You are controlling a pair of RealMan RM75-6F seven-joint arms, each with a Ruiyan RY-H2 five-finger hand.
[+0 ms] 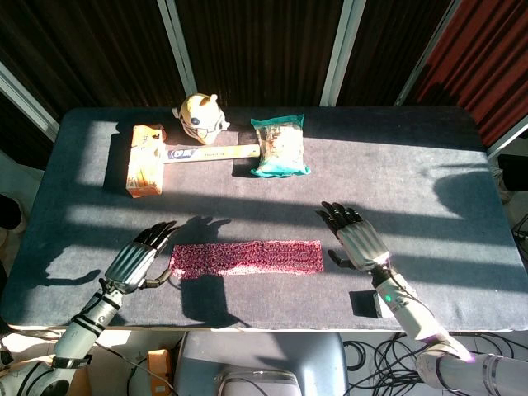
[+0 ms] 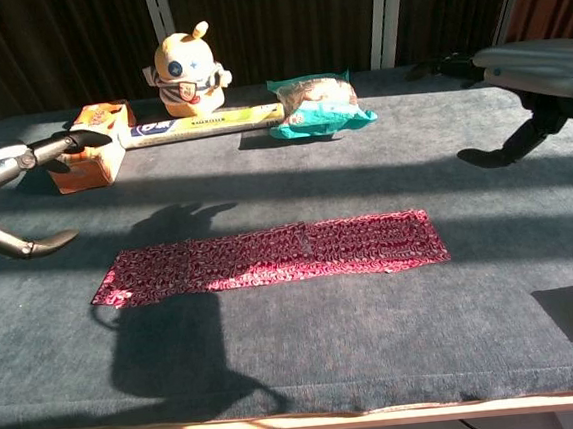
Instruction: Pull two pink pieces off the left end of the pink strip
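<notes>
The pink strip (image 1: 246, 258) lies flat across the near middle of the dark table, also seen in the chest view as the strip (image 2: 270, 255). My left hand (image 1: 137, 260) hovers just off the strip's left end, fingers spread, holding nothing; its fingers (image 2: 16, 158) show at the left edge of the chest view. My right hand (image 1: 356, 239) is a short way right of the strip's right end, palm down and fingers apart, apart from the strip. It shows at the chest view's right edge as the right hand (image 2: 524, 63).
At the back of the table (image 1: 412, 165) stand an orange box (image 1: 143, 159), a yellow toy figure (image 1: 200, 118), a long flat carton (image 1: 210, 153) and a green snack bag (image 1: 279, 146). The table's front edge (image 2: 304, 419) runs close below the strip.
</notes>
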